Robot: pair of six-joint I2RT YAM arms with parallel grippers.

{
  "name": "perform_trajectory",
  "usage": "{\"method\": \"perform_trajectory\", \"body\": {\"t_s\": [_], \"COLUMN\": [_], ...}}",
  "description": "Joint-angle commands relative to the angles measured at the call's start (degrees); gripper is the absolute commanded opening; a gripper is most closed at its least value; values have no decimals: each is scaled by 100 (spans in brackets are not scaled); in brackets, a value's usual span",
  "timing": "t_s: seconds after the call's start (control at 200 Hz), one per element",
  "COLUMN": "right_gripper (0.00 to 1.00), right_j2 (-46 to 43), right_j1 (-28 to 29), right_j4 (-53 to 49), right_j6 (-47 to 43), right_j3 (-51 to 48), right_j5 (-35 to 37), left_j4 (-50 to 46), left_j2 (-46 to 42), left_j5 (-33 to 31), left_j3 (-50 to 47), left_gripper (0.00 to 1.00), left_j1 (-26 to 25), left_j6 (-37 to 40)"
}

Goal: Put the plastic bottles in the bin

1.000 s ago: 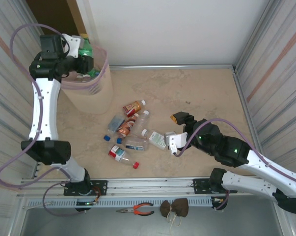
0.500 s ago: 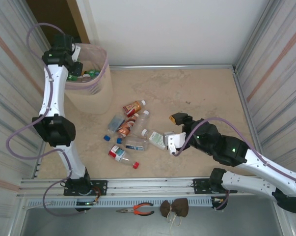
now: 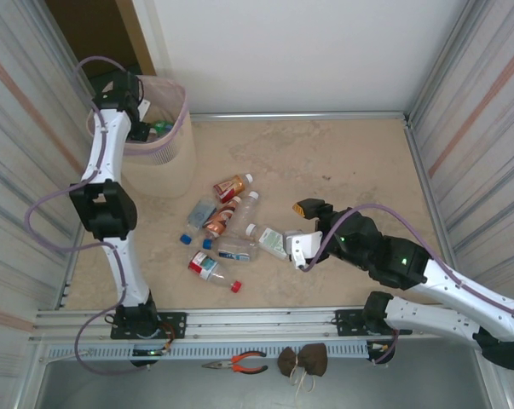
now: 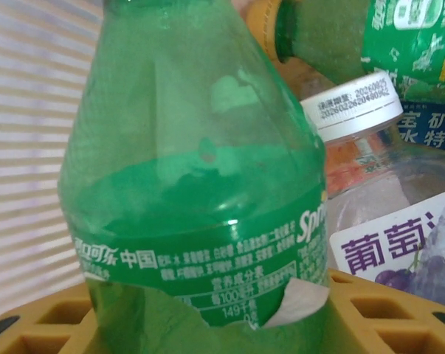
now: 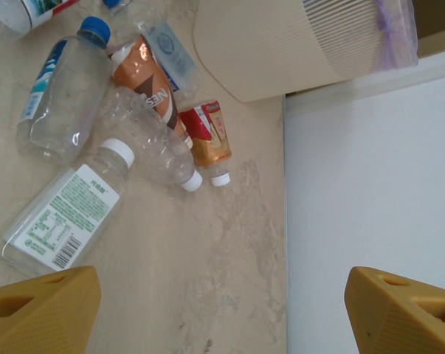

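Seven bottles (image 3: pixel 227 226) lie on their sides in a loose heap on the table (image 3: pixel 350 162), between the bin (image 3: pixel 158 166) and the right gripper (image 3: pixel 301 228), whose jaws stand wide over bare table. The nearest, a white-capped bottle (image 5: pixel 60 214), points its cap toward the heap. The left gripper (image 3: pixel 140 128) reaches inside the bin, its fingers (image 4: pixel 45 324) opening around a green bottle (image 4: pixel 200 221) whose long axis runs straight out from them, its narrowing shoulder farthest away.
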Motion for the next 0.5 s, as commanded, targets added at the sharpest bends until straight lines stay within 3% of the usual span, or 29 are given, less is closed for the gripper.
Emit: {"method": "perform_trajectory", "body": {"t_s": [0.0, 0.225, 0.491], "right_gripper": [85, 86, 92], "right_j2": [-69, -51, 146], "right_j1": [-33, -33, -47], "right_j4": [-18, 58, 7], "right_j6": [160, 252, 1219], "right_j3": [21, 27, 319], "right_j5": [21, -14, 109], "left_j4": [-257, -257, -298], "left_j2": [114, -265, -784], "left_j5": [161, 802, 1826], "left_j3": [180, 189, 320], "left_gripper": [59, 72, 78], "left_j1": [25, 16, 68], "left_j6": [55, -110, -381]}}
